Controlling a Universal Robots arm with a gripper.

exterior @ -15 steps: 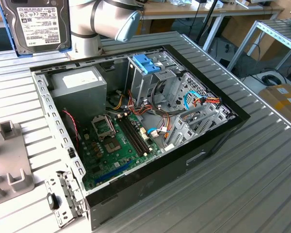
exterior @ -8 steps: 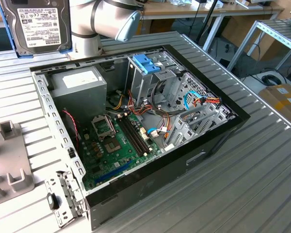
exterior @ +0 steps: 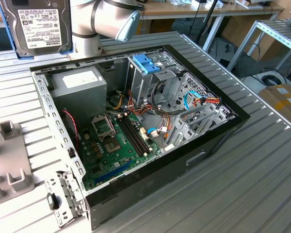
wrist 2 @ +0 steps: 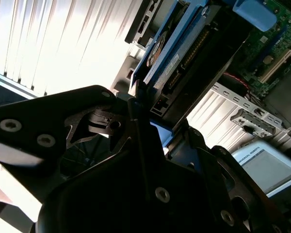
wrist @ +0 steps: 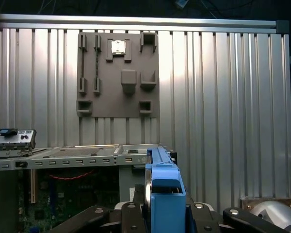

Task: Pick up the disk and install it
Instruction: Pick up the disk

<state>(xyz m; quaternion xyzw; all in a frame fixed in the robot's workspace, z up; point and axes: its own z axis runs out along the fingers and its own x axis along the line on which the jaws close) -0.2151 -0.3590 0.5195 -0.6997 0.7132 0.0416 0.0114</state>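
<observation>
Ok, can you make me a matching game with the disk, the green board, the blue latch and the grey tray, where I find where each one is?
Things:
1. disk
2. green board
3. blue latch
4. grey tray

Places:
A. on the table, beside the computer case
B. up in the air, held by the gripper
C. flat at the bottom of the case
D. on top of the metal cage in the case

Pairs: 1-B, 2-C, 3-D, 4-A.
</observation>
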